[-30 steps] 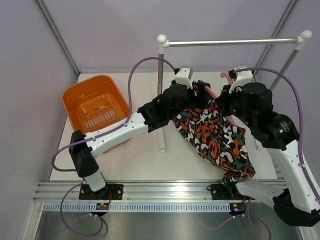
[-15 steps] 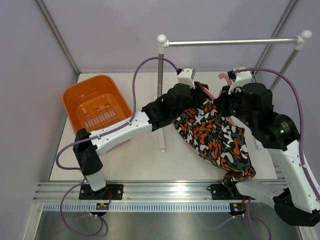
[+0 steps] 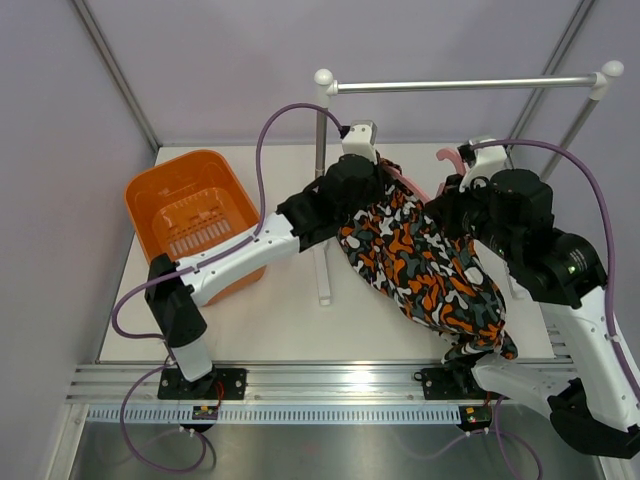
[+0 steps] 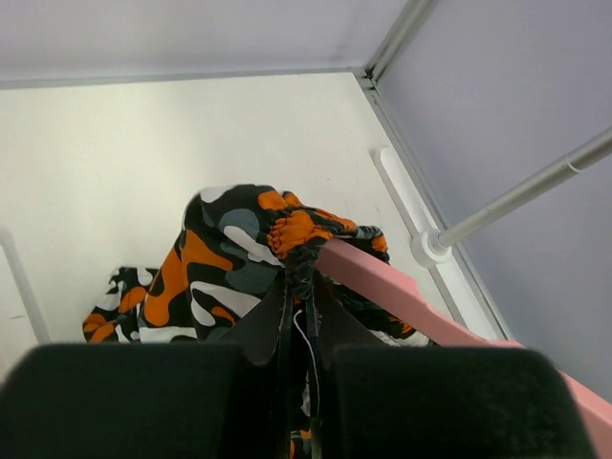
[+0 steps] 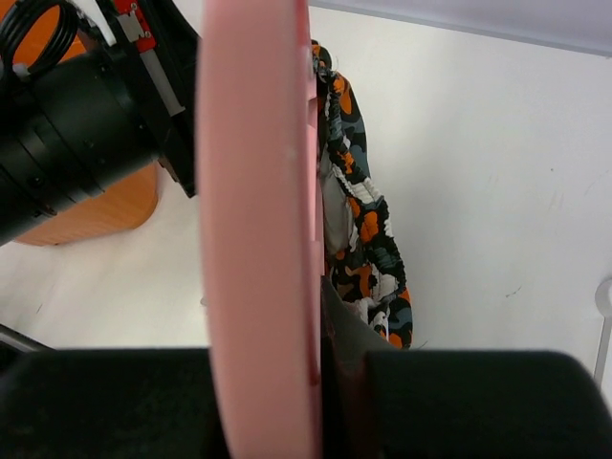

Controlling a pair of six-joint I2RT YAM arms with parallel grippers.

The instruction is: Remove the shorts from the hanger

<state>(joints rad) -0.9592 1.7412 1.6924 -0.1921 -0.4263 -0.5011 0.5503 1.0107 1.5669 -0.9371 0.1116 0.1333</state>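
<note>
The camouflage shorts [image 3: 425, 265] hang in the air between my two arms, their lower end drooping toward the table's front right. My left gripper [image 3: 375, 182] is shut on the bunched waistband of the shorts [image 4: 234, 253]; the fabric is pinched between the black fingers at the left gripper [image 4: 301, 287]. The pink hanger [image 3: 446, 157] shows its hook beside the right wrist. One sloping arm of the hanger [image 4: 406, 296] runs just right of the pinched fabric. My right gripper [image 5: 277, 368] is shut on the hanger [image 5: 253, 191], with the shorts [image 5: 359, 225] draped along its right side.
An orange basket [image 3: 190, 215] stands at the table's left. The silver rail [image 3: 460, 85] crosses the back on two posts; its left post [image 3: 321, 190] stands just behind my left arm. The rail's right foot [image 4: 430, 247] lies near the wall.
My left gripper has shut on the shorts' waistband and moved slightly left and back. The fabric has spread and pulled leftward with it. The right arm holds the hanger about as before.
</note>
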